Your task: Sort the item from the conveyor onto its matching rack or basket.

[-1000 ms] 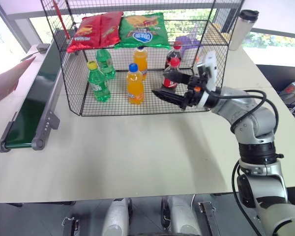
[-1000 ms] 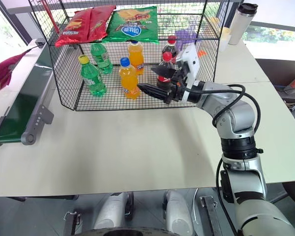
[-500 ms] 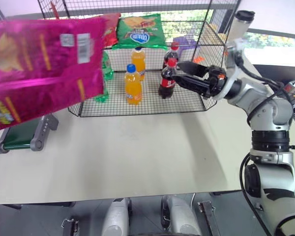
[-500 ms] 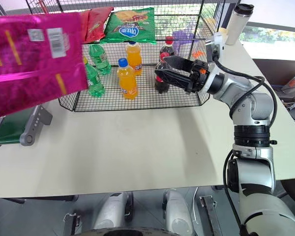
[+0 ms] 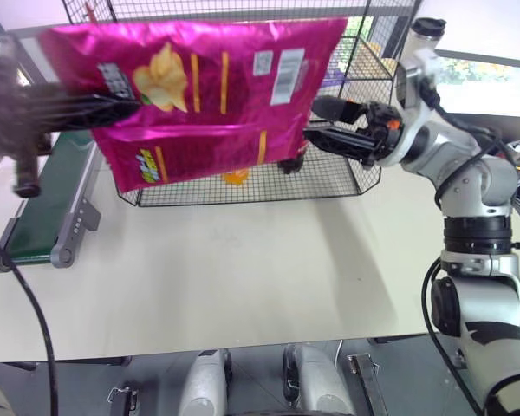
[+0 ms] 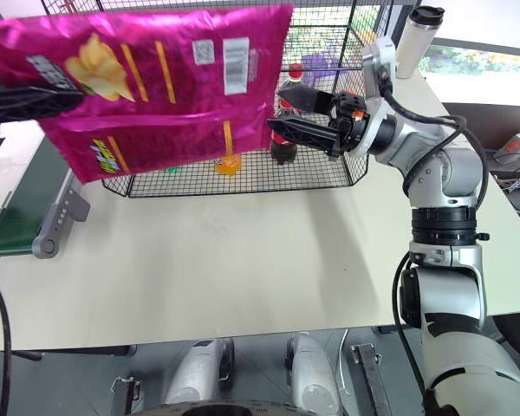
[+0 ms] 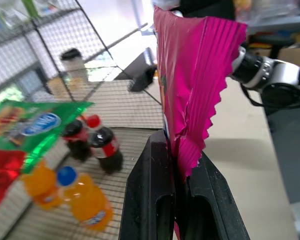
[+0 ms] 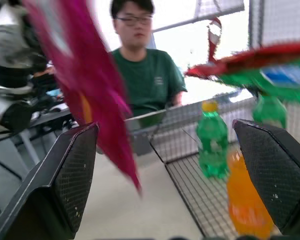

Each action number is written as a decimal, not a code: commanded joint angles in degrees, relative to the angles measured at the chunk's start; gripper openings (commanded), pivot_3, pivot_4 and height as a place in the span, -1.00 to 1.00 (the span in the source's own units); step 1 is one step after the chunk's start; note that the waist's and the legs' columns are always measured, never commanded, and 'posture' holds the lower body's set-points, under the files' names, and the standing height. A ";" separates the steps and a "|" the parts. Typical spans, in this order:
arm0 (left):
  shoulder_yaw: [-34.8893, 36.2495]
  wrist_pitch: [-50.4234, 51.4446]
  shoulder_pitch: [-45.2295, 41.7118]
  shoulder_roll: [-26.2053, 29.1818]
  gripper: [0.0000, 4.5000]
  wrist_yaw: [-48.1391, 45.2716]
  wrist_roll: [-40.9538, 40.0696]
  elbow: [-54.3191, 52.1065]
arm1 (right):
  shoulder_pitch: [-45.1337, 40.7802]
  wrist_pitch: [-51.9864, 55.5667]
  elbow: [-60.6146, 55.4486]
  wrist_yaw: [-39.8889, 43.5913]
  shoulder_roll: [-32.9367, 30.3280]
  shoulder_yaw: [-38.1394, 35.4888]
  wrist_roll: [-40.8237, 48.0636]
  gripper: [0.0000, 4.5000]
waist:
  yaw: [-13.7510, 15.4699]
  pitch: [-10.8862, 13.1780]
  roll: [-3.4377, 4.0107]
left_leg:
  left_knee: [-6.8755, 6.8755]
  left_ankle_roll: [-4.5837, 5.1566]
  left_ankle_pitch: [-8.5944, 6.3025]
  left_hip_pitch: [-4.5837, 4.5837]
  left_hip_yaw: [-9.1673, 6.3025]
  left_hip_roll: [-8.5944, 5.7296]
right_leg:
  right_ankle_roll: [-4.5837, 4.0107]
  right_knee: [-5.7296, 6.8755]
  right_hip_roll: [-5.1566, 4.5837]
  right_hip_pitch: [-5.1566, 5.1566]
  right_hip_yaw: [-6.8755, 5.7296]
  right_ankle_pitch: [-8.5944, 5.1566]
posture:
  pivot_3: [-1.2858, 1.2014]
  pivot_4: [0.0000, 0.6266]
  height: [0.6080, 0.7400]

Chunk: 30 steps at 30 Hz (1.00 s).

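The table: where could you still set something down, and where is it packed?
The table is bare across its wide stretch in front of the rack, between the conveyor and the right arm. The rack's floor is crowded with bottles, and the pink bag, pinched in the left gripper, hangs before it.

Bright daylight from windows behind the rack (image 5: pixel 364 165), glare on the crisp bag (image 5: pixel 199 87), left hand (image 5: pixel 35 117) motion-blurred
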 commanded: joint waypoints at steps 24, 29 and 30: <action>-9.17 -9.14 -2.76 -3.60 -0.87 -2.43 5.70 8.46 | 0.29 4.23 -8.24 1.37 2.97 2.98 2.72 -0.98 | 0.10 0.00 0.00 | 0.22 0.01 0.00 -0.09 -0.01 0.01 | 0.02 0.09 0.00 -0.01 0.00 0.01 | 0.03 -0.52 1.00; -8.22 -7.38 -1.75 -3.66 -0.05 -1.33 4.79 9.19 | 0.57 4.07 -9.53 -1.36 2.24 1.24 3.18 -1.00 | 0.08 0.00 0.00 | 0.26 0.01 0.00 -0.10 -0.01 0.01 | 0.03 0.10 0.00 -0.01 0.00 0.01 | 0.03 -0.52 1.00; -8.00 -7.06 -1.30 -3.61 0.10 -1.22 4.57 9.19 | 0.67 4.12 -9.93 -1.95 2.01 0.86 3.30 -1.00 | 0.08 0.00 0.00 | 0.26 0.01 0.00 -0.10 -0.01 0.01 | 0.03 0.10 0.00 -0.01 0.00 0.01 | 0.03 -0.52 1.00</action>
